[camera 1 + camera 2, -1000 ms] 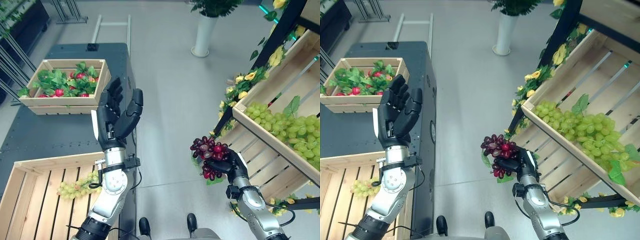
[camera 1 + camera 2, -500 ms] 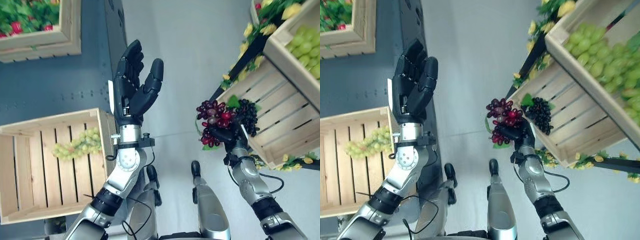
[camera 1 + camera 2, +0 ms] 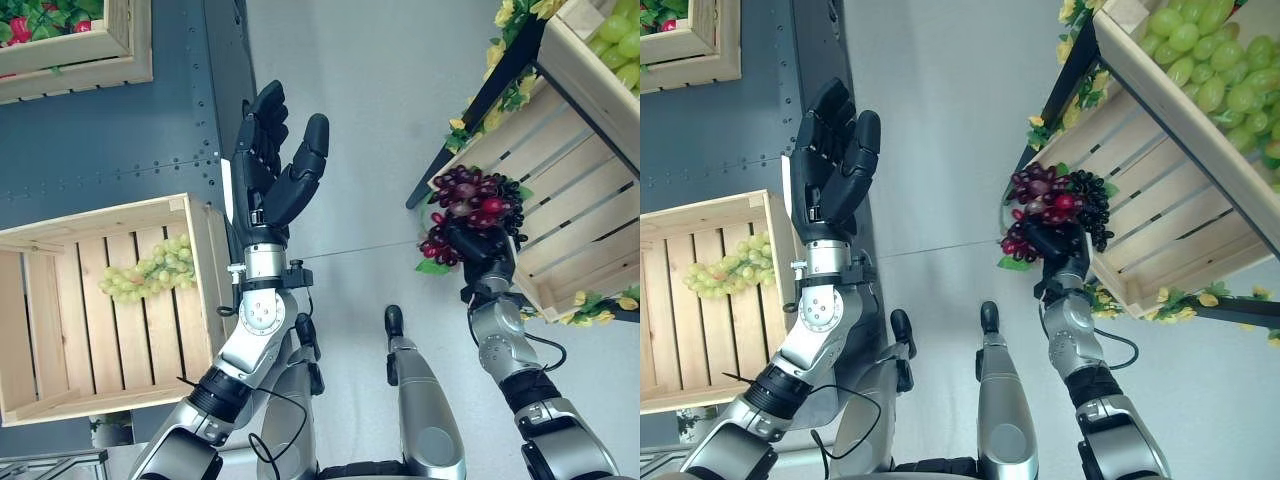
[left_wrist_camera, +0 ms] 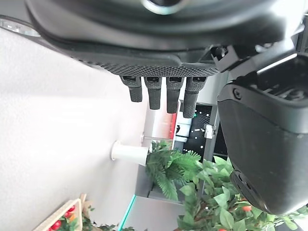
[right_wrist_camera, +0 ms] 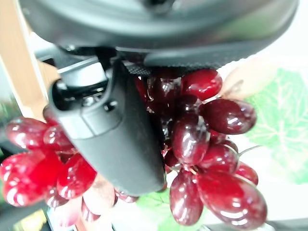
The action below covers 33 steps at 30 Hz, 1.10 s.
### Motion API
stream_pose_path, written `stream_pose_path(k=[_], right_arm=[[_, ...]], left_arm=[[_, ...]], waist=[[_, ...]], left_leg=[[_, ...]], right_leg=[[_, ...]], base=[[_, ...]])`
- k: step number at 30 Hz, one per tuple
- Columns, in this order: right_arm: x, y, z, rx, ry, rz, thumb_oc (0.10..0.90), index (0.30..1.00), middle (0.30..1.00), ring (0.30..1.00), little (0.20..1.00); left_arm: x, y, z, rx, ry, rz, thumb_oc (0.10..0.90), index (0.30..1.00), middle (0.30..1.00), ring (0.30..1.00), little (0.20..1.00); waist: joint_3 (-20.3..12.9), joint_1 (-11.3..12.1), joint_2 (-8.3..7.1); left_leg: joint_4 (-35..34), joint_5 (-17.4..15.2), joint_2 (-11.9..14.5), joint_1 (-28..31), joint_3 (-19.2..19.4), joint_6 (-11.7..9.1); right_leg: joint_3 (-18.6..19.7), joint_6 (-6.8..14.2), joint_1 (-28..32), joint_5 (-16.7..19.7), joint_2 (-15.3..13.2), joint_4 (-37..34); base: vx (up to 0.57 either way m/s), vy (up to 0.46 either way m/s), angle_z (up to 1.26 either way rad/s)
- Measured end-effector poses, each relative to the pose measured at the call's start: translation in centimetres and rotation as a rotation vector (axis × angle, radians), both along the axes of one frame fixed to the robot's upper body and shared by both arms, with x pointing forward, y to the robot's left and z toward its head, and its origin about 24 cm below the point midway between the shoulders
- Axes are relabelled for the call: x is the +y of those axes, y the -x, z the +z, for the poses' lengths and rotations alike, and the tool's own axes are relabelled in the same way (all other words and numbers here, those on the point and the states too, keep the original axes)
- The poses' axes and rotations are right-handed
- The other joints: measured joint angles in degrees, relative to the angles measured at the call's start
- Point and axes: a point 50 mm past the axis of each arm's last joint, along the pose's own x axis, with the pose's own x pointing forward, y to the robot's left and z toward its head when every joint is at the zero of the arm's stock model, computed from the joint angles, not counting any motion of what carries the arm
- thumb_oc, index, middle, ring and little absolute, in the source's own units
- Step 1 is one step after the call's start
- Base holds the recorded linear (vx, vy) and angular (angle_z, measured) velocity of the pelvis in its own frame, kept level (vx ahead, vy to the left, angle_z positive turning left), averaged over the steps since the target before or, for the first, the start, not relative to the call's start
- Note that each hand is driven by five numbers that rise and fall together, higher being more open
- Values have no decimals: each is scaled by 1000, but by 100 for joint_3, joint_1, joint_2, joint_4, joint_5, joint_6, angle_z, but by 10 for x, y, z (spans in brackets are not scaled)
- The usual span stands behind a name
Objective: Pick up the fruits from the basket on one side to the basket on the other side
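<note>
Right hand (image 3: pixel 478 243): fingers and thumb curled round a bunch of red grapes (image 3: pixel 460 208), the grip confirmed in the right wrist view, where the thumb (image 5: pixel 113 139) lies across the berries (image 5: pixel 207 144). The bunch is held in the air at the open front of the lower wooden crate (image 3: pixel 570 240) on the robot's right, just beside a dark bunch of grapes (image 3: pixel 508 200) that lies at that crate's front edge; a green leaf (image 3: pixel 432 267) hangs below the held bunch. Above this crate a second slanted wooden crate (image 3: pixel 1160 90) holds green grapes (image 3: pixel 1200 50), with yellow flowers (image 3: pixel 515 15) along the black frame (image 3: pixel 480 105). Left hand (image 3: pixel 272 170): raised, fingers straight and spread, thumb apart, holding nothing; the left wrist view shows the fingertips (image 4: pixel 161 94) extended with a white vase (image 4: pixel 127 153) and green foliage (image 4: pixel 192 178) beyond. To the robot's left, a slatted wooden crate (image 3: pixel 60 330) sits on the dark table (image 3: pixel 120 140), with one bunch of green grapes (image 3: pixel 150 272) lying inside near its far wall. A further crate (image 3: pixel 70 50) with red fruit and green leaves stands at the far edge of the table, well apart from the nearer one.
</note>
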Motion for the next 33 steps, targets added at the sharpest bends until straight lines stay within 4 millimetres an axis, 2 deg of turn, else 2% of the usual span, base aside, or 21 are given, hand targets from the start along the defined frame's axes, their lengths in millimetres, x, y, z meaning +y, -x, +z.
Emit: stream_pose_path(k=[8, 17, 27, 30, 31, 32, 33], right_arm=[[-35, 5, 8, -93, -241, -215, 400, 300, 300, 300, 300], [-56, 12, 6, -121, -431, -360, 400, 300, 300, 300, 300], [-97, 28, 7, -55, -429, -602, 400, 300, 300, 300, 300], [-109, 34, 7, -5, -366, -674, 400, 300, 300, 300, 300], [-116, 37, 8, 27, -296, -715, 400, 300, 300, 300, 300], [-123, 41, 10, 61, -224, -757, 417, 326, 326, 326, 326], [-126, 42, 12, 74, -194, -777, 547, 521, 521, 521, 521]], left_arm=[[1, -1, -3, 12, -10, 3, 800, 900, 900, 900, 900], [4, -2, -3, 12, -33, -6, 800, 900, 900, 900, 900], [3, -2, -4, 20, -60, -33, 800, 900, 900, 900, 900], [0, -1, -7, 31, -91, -51, 800, 900, 900, 900, 900], [-1, -1, -8, 35, -104, -62, 800, 900, 900, 900, 900], [-3, -1, -9, 36, -109, -71, 800, 900, 900, 900, 900], [-3, -1, -9, 39, -113, -74, 800, 900, 900, 900, 900]], waist=[[1, -2, 20], [1, 6, 20], [1, 27, 18], [2, 51, 17], [2, 90, 17], [2, 140, 17], [2, 152, 17]], left_leg=[[-49, 19, 0, 1, 5, 27], [-81, 35, 0, -1, -40, 9], [-86, 61, -1, -44, -143, -23], [-119, 92, -1, -65, -212, -38], [-164, 121, -2, -64, -226, -45], [-191, 140, -4, -71, -238, -54], [-205, 148, -4, -73, -247, -55]], right_leg=[[-11, 22, -3, 12, 3, -28], [-57, 20, 6, -4, 5, -26], [-172, 13, 33, -11, 5, -43], [-234, 3, 37, -17, 8, -50], [-251, 1, 34, -17, 10, -57], [-264, -2, 25, -18, 12, -72], [-279, -2, 29, -18, 12, -89]], base=[[32, -14, 0], [54, -46, 2], [37, -45, 4], [-6, -71, 11], [-12, -64, 7], [-13, -62, 6], [-10, -50, 8]])
